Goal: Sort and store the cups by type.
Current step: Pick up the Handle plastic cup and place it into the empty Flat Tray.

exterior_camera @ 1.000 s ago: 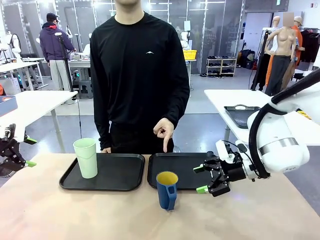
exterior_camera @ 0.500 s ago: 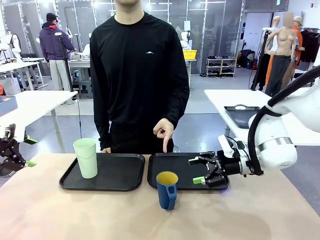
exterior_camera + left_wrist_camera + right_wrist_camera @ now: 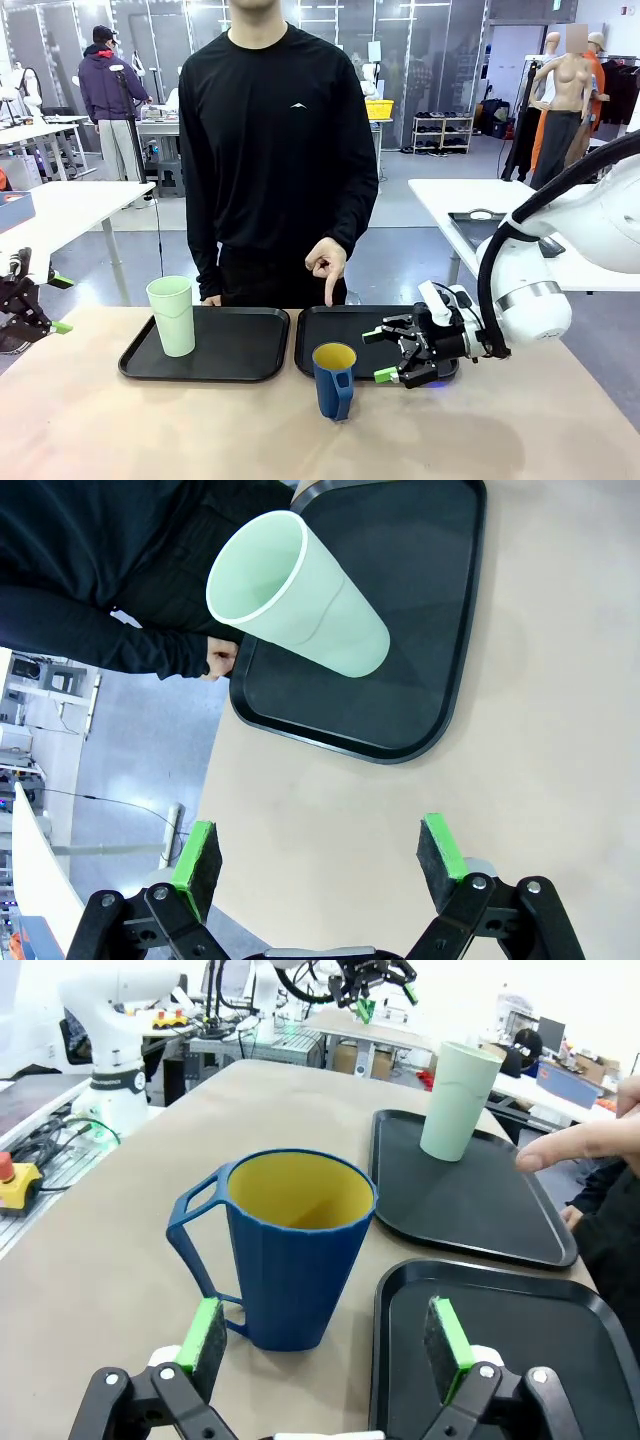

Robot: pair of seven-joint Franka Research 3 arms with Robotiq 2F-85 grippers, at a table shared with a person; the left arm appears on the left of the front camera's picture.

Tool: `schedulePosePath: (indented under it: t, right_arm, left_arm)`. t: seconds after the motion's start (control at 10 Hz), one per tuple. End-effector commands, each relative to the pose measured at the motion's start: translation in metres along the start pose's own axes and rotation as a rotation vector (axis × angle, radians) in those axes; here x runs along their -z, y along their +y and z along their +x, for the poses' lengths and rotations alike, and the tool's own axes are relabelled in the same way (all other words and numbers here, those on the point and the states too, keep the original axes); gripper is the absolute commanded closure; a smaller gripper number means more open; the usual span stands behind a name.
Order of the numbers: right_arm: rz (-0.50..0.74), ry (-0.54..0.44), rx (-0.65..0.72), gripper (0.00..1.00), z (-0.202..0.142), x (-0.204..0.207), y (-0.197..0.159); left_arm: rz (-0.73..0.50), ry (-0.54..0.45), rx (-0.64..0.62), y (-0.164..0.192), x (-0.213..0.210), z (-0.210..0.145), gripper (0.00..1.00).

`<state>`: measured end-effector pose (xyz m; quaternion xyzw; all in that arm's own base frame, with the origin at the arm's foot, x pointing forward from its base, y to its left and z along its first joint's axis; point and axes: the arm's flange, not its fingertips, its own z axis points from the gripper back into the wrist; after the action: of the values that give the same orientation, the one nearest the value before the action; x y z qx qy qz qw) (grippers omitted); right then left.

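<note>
Right gripper [image 3: 388, 356] open right of the blue mug [image 3: 334, 380]; left gripper [image 3: 318, 852] open, its arm cut off at frame's left edge

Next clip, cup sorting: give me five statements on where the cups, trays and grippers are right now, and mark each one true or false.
1. The mint-green tumbler stands upright on the left tray. True.
2. The blue mug sits inside the right tray. False: it stands on the bare table, just in front of that tray.
3. The right gripper is closed on the mug's handle. False: its fingers are open and beside the mug, not touching it.
4. The person's hand points a finger down toward the right tray. True.
5. The left gripper holds the tumbler. False: it is open with nothing between its fingers, and the tumbler stands apart from it.
</note>
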<state>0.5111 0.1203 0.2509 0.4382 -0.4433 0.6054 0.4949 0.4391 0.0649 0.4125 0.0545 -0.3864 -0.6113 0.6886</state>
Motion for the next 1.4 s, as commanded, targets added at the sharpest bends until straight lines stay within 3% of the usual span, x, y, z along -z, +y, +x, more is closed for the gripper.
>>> schedulePosePath:
  t: [0.0, 0.5, 0.7, 1.3]
  right_arm:
    - [-0.029, -0.012, -0.008, 0.0, 0.006, -0.007, -0.004]
    - [-0.018, -0.002, -0.004, 0.0, 0.002, -0.009, -0.003]
    - [0.068, 0.062, 0.002, 0.0, -0.002, 0.001, -0.006]
    - [0.177, -0.023, 0.017, 0.0, -0.007, 0.036, -0.005]
  left_arm:
    - [0.001, -0.01, 0.008, 0.0, 0.001, -0.001, 0.0]
    - [0.001, -0.01, 0.008, 0.0, 0.001, -0.001, 0.0]
    - [0.001, -0.01, 0.008, 0.0, 0.001, -0.001, 0.0]
    - [0.001, -0.01, 0.008, 0.0, 0.001, -0.001, 0.0]
